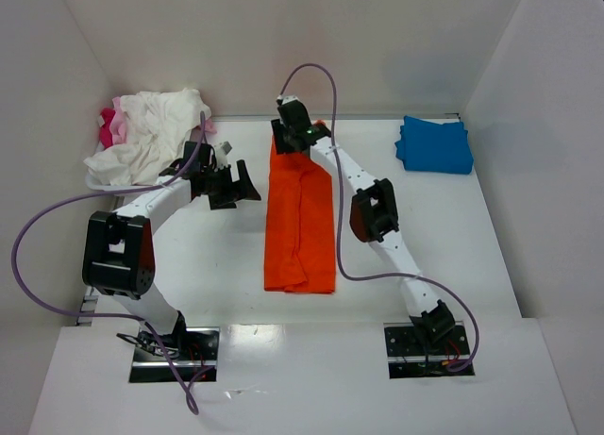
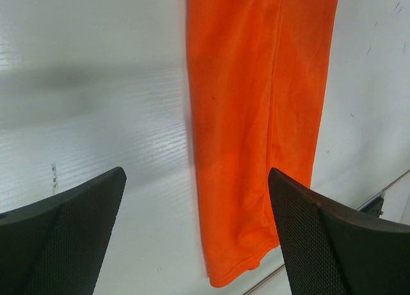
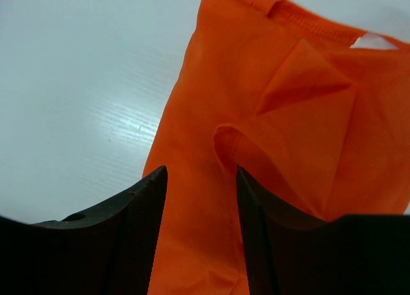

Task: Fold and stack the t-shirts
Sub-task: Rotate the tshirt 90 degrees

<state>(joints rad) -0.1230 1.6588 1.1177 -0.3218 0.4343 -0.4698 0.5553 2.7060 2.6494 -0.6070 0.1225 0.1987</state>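
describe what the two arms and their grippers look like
The left arm and right arm are white links with black joints on metal base plates. A purple cable loops along each. The left gripper and right gripper have black wedge-shaped fingers with mesh-textured faces. A green light glows by the right wrist.

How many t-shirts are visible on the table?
4. The orange t-shirt lies in the middle, the blue t-shirt folded far right, the white t-shirt and pink t-shirt heaped far left; the heap may hide more.

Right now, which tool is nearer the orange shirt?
Right. The right tool is directly over the collar end of the orange shirt. The left tool is off the shirt's left edge, over bare table, not touching it.
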